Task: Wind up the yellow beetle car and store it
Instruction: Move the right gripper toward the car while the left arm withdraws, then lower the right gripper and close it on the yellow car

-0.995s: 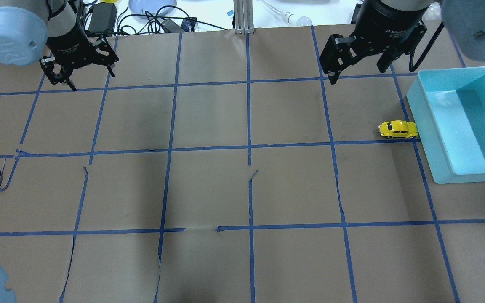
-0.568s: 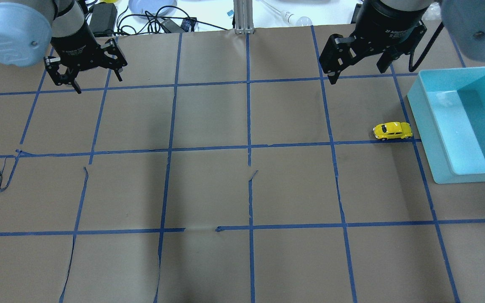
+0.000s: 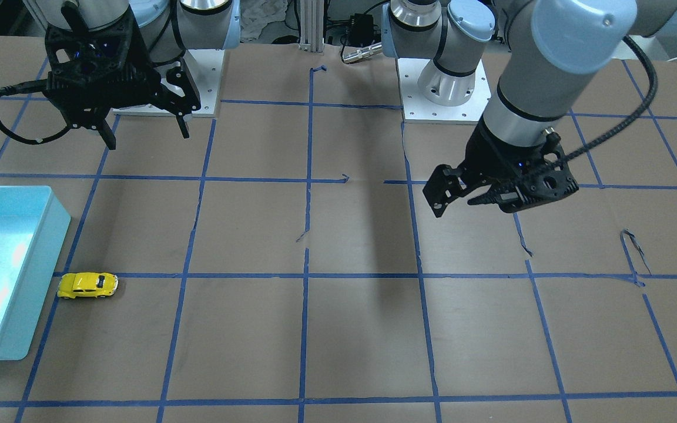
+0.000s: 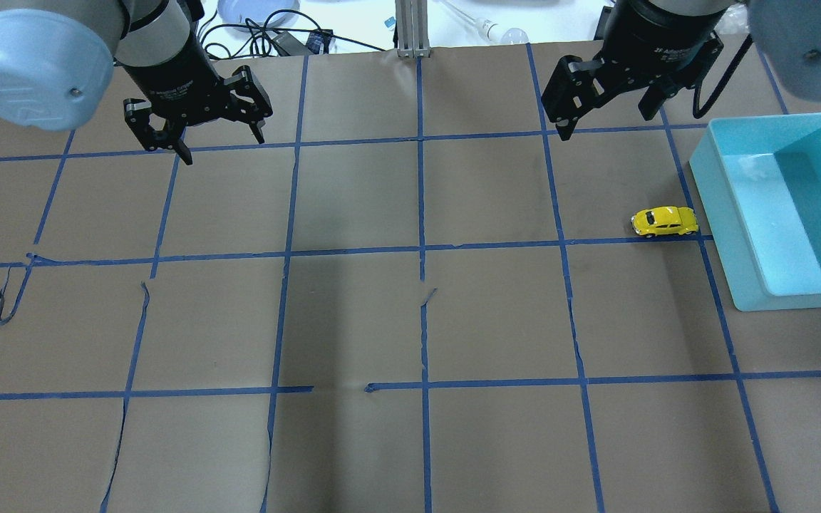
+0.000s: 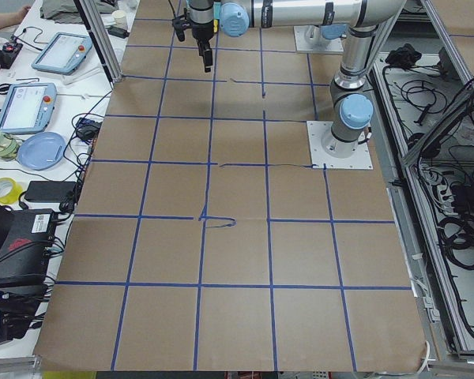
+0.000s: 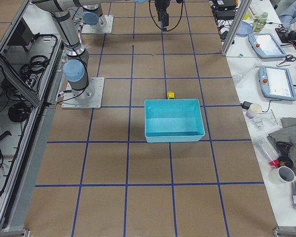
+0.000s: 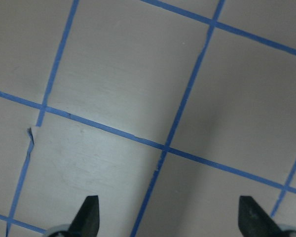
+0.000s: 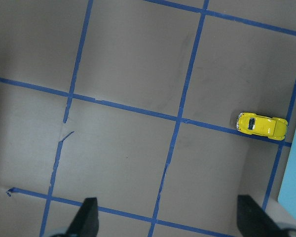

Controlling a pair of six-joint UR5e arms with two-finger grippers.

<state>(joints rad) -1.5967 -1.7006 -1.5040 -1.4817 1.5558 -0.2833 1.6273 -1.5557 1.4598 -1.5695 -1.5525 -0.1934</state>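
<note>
The yellow beetle car [image 4: 664, 221] stands on the brown paper, on a blue tape line, just left of the teal bin [image 4: 727, 235]; it also shows in the front view [image 3: 87, 285] and the right wrist view [image 8: 262, 125]. My right gripper [image 4: 606, 125] is open and empty, hovering beyond the car toward the table's far edge. My left gripper [image 4: 221, 146] is open and empty, far to the car's left. In the left wrist view its fingertips [image 7: 88, 216] hang over bare paper.
The teal bin [image 3: 44, 264] is open-topped and empty and sits at the table's right end. Blue tape lines grid the paper, the tape broken and peeling in several places. Cables, a plate and tablets lie beyond the table's far edge.
My left gripper has moved rightward toward the table's middle. The car rolled slightly left, away from the bin, then stopped. The right gripper has hardly moved.
</note>
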